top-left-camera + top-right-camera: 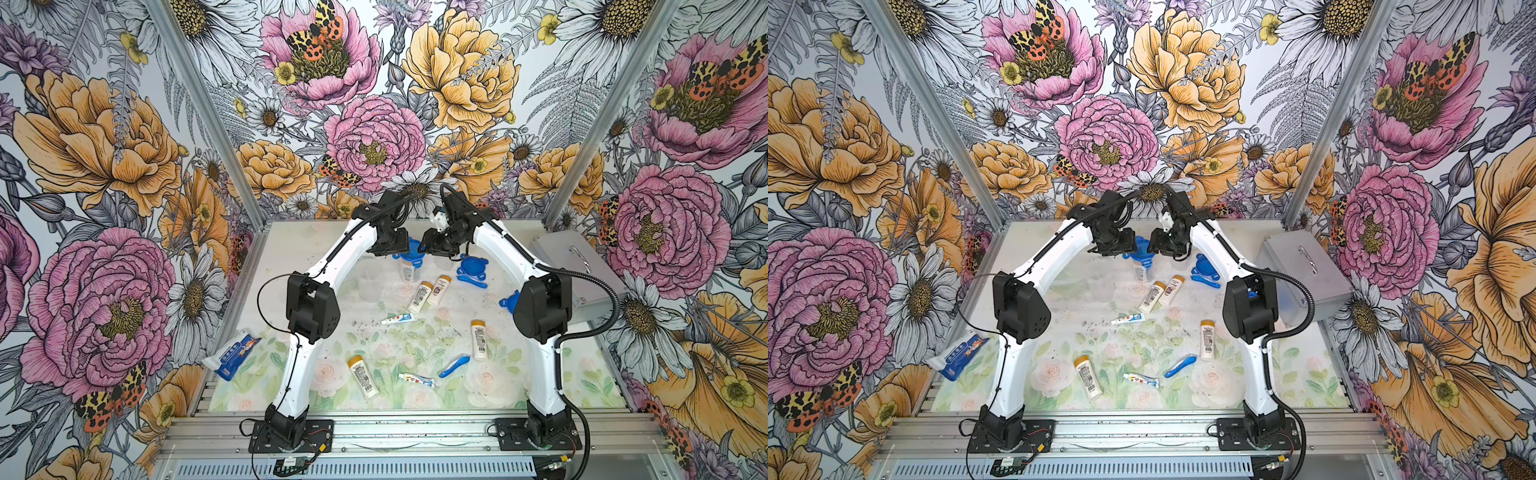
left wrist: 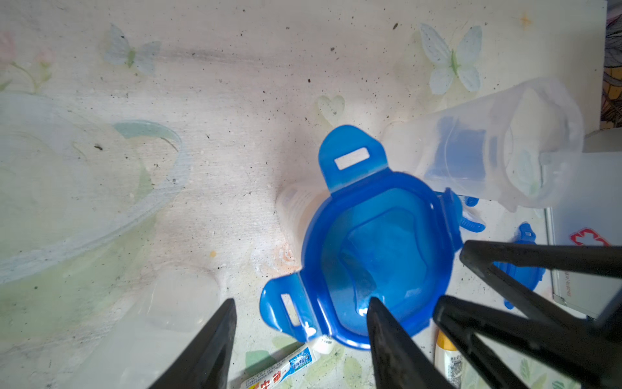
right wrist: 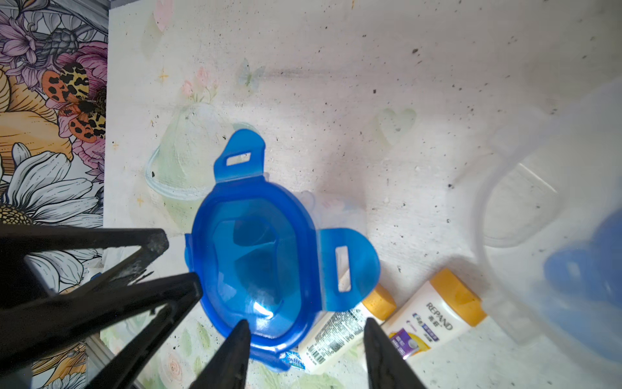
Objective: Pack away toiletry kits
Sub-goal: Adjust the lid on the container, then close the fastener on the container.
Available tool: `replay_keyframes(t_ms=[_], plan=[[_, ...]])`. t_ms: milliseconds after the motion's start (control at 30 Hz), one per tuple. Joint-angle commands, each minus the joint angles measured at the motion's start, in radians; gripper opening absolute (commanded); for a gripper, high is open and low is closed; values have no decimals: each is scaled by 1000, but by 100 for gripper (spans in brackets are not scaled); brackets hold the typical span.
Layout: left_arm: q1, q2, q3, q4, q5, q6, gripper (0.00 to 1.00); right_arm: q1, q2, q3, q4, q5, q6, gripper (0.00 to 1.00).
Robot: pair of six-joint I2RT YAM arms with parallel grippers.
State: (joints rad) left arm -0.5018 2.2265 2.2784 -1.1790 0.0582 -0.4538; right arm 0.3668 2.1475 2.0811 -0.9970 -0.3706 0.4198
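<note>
— Where is the blue lid (image 2: 377, 256)?
— On top of an upright clear cup (image 2: 292, 208), directly under both pairs of jaws, which meet over it from opposite sides.
— How do the left jaws stand?
— Parted and holding nothing. One tip is over the lid's rim and the other is out past a flared tab, so the tab lies between them. Whether a tip touches the lid cannot be told.
— And the right jaws?
— Also parted and holding nothing, with one tip at the rim and another flared tab in the gap.
— What lies close by?
— An orange-capped bottle (image 3: 434, 316) and a second bottle (image 3: 336, 331) lie side by side on the surface (image 2: 235, 101) just under the right jaws' tips. A toothpaste tube (image 2: 282, 367) lies below the left jaws' gap.
</note>
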Motion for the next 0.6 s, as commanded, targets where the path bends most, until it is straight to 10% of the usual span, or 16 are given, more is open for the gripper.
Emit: replay_keyframes(t_ms=[0,567], plan=[[-11,-58,-13,-3,-41,-36,61,-6,-4,84,-51,33,-40,54],[-44,40,76,-3,-21,-87,51,-6,136,252,-98,-26,-98,50]])
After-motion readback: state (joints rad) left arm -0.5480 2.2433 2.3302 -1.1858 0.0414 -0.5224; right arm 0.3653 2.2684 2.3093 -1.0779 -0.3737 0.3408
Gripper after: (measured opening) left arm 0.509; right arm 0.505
